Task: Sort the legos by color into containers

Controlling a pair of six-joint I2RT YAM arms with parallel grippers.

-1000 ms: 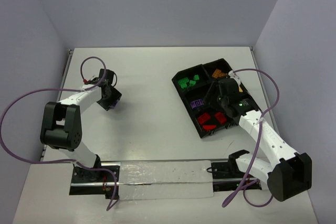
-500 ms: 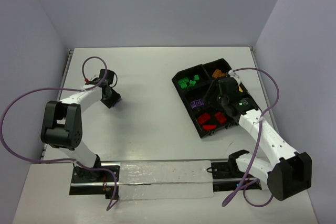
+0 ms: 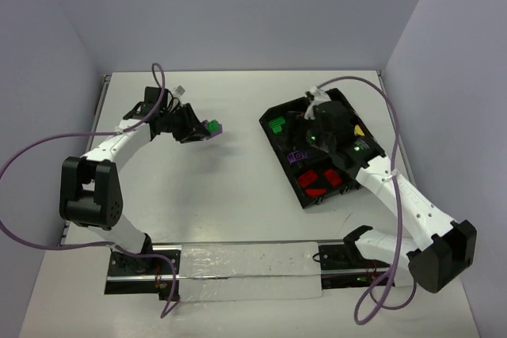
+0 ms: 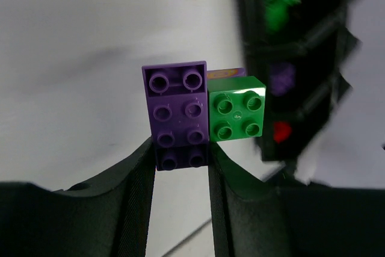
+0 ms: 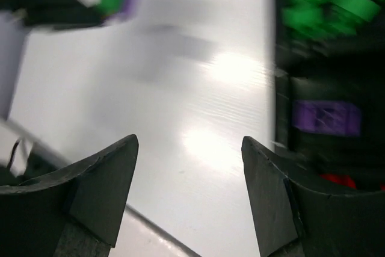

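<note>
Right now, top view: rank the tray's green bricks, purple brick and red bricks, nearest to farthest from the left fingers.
From the left fingers, shut on the held purple brick:
1. Green bricks, in the far-left compartment of the tray.
2. Tray purple brick, in the middle compartment by the left wall.
3. Red bricks, at the near end of the tray.

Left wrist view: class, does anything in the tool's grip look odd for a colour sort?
Yes. The left tool grips a purple studded plastic brick with a square green studded plastic brick seemingly joined to its side: two colours, one piece.
</note>
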